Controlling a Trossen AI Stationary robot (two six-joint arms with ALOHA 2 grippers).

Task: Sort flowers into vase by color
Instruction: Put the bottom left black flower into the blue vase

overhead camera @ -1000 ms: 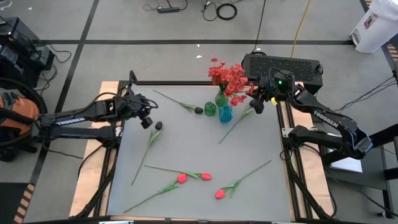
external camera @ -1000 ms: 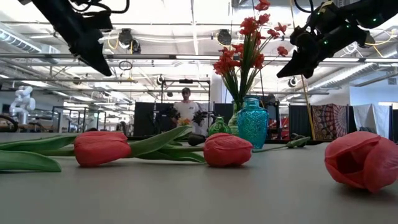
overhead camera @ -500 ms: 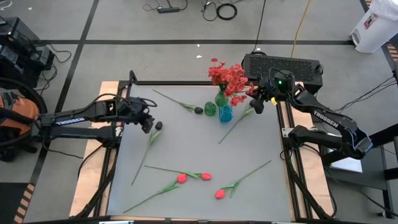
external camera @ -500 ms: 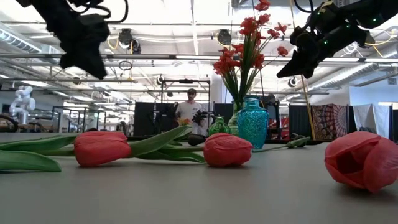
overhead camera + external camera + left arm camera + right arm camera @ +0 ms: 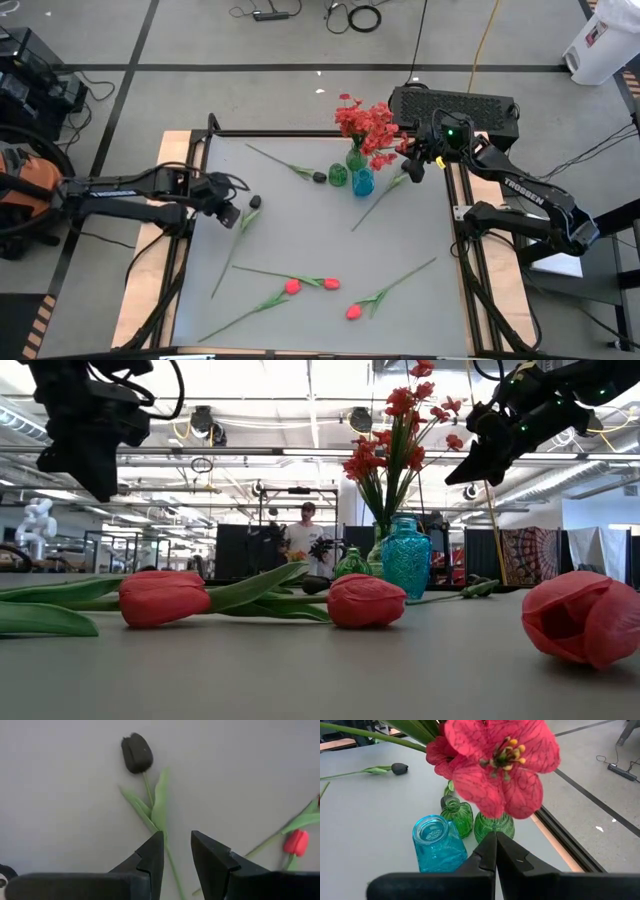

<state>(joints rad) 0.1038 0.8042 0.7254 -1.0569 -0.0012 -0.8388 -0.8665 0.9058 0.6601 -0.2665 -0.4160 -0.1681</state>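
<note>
A dark-budded flower lies on the grey table at the left, its stem running toward the near edge. My left gripper hangs part open well above that stem, below the bud, with a finger on either side and touching nothing. Red blossoms stand in a green vase. Beside it are a smaller green vase and a blue vase. My right gripper is shut and holds nothing, hovering right of the vases.
Another dark-budded flower lies at the far middle, and one more stem right of the vases. Three red tulips lie near the front edge. A person stands far behind the table.
My left gripper has moved toward the table's near edge and a little down. It has rolled and tipped to point more steeply down over the dark flower's stem. Its finger gap looks unchanged. The flowers have stayed where they were.
</note>
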